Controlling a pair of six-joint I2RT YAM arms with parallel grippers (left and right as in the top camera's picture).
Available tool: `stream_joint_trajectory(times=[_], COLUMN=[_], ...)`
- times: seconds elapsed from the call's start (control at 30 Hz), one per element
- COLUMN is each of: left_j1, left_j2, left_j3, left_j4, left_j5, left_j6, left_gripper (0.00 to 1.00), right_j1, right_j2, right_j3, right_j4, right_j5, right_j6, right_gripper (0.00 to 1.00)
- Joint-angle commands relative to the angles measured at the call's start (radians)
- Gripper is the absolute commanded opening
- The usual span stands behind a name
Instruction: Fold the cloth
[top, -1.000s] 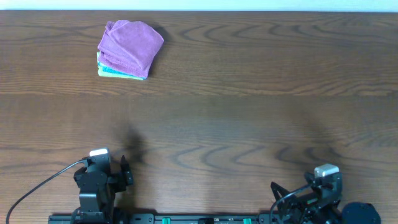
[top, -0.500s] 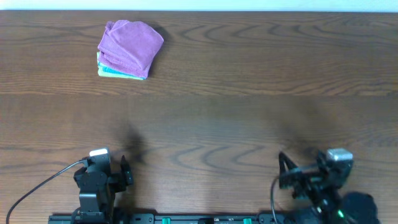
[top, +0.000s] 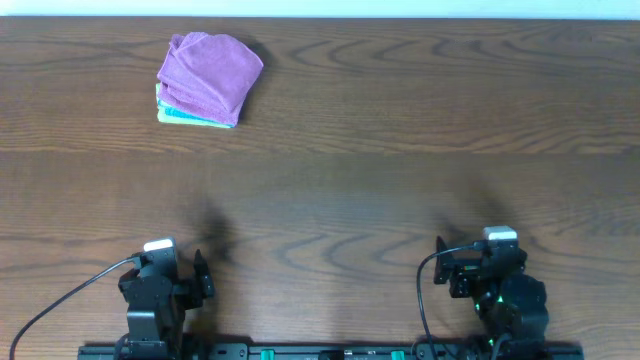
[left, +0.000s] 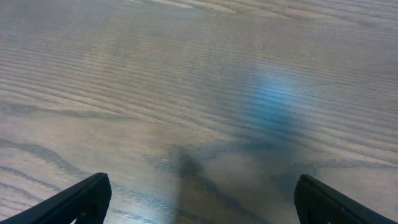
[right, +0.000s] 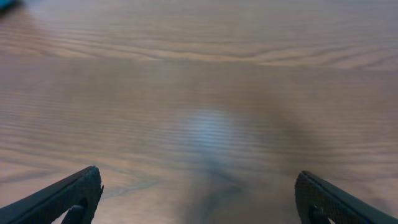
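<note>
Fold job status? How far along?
Done: nothing evident; no loose cloth is laid out. In hand: nothing. The left gripper and right gripper have their jaws open and empty. Left: likely the whole fold. The only fabric visible is the stack, purple on top, far left.

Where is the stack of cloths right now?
In the overhead view the stack sits far back on the left of the table, near its far edge, straight ahead of the left hand.
</note>
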Motion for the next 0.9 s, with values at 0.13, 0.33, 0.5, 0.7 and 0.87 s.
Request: stream_joint_trajectory(times=[0.13,0.33,0.5,0.7,0.87], left_j1=[0.001,0.001,0.001,0.001,0.001], left_j2=[-0.007,-0.007,-0.007,-0.007,-0.007], left_j3=[-0.012,-0.012,-0.011,-0.012,-0.012], left_j4=[-0.066,-0.066,-0.066,-0.066,-0.066], left_j5=[-0.018,-0.018,-0.018,-0.018,-0.018], left_j6=[0.018,0.018,0.018,0.018,0.018], left_gripper=[0.95,0.95,0.95,0.95,0.95], right_j1=[-0.066,-0.066,-0.062,-0.062,-0.062], right_j2=[-0.012,-0.012,-0.011,-0.011,-0.011], right_j3=[-0.027,-0.027,-0.027,-0.027,-0.027], right_j4=[-0.043,-0.068,-0.061,-0.061,-0.061], right_j5=[0.037,0.019,0.017,0.017,0.017], right_j6=[-0.059,-0.071,-0.07,-0.07,-0.07], right_gripper=[0.99,0.99,0.99,0.99,0.99])
